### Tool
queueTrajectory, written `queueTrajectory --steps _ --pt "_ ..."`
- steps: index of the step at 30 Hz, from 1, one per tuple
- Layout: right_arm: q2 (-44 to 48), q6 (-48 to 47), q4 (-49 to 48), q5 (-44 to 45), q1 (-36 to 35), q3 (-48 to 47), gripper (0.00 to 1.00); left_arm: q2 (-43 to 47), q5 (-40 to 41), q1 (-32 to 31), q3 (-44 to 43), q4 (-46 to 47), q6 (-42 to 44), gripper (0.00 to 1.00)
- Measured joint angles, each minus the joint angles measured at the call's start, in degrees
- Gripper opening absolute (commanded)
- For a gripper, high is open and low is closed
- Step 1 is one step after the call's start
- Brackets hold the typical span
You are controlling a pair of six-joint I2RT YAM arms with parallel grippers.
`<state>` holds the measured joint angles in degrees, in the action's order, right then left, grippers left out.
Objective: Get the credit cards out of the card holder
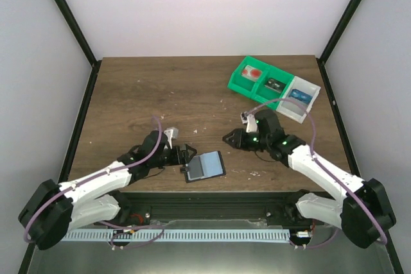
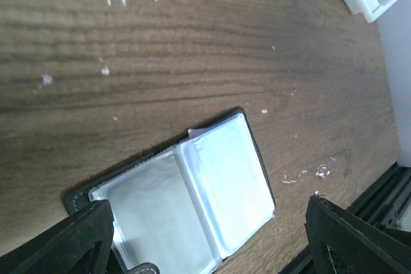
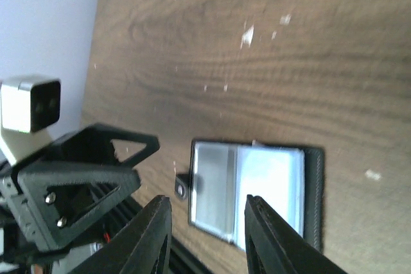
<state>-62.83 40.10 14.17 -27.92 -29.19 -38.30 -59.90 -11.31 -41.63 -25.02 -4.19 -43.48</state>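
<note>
Your left gripper (image 2: 212,229) hangs wide and empty, open card holder (image 2: 186,203) between its fingers; right gripper (image 3: 209,229) half-spread, empty too; holder looks light, floppy, slick-sleeved; I'd pinch its black edge.

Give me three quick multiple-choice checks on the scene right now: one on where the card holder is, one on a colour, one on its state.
1. Where is the card holder?
A. In a tray
B. On the table near its front edge, by the left gripper
C. At the far left corner

2. What colours are the trays at far right?
A. Red and yellow
B. All black
C. Green and white

3. What state is the card holder in?
A. Open flat, clear sleeves up
B. Folded shut
C. Standing on edge

Answers: 1 B, it lies on the wood beside that gripper; 2 C, green compartments adjoin a white one; 3 A, both wrist views show two sleeve pages spread.
</note>
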Motion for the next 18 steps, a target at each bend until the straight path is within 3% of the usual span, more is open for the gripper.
queueTrajectory --steps 9,14,18 --pt "-4.2 3.3 -4.4 1.0 -10.3 2.1 0.33 -4.6 -5.3 -0.1 5.2 9.9 -8.1 0.87" --pt "-5.1 3.2 -6.3 1.2 -11.8 2.9 0.33 -1.0 -5.6 -1.5 6.1 14.0 -14.4 0.86" --pt "-5.1 3.1 -7.2 1.8 -11.8 4.7 0.33 0.3 -4.3 -6.2 7.7 18.5 -19.0 0.88"
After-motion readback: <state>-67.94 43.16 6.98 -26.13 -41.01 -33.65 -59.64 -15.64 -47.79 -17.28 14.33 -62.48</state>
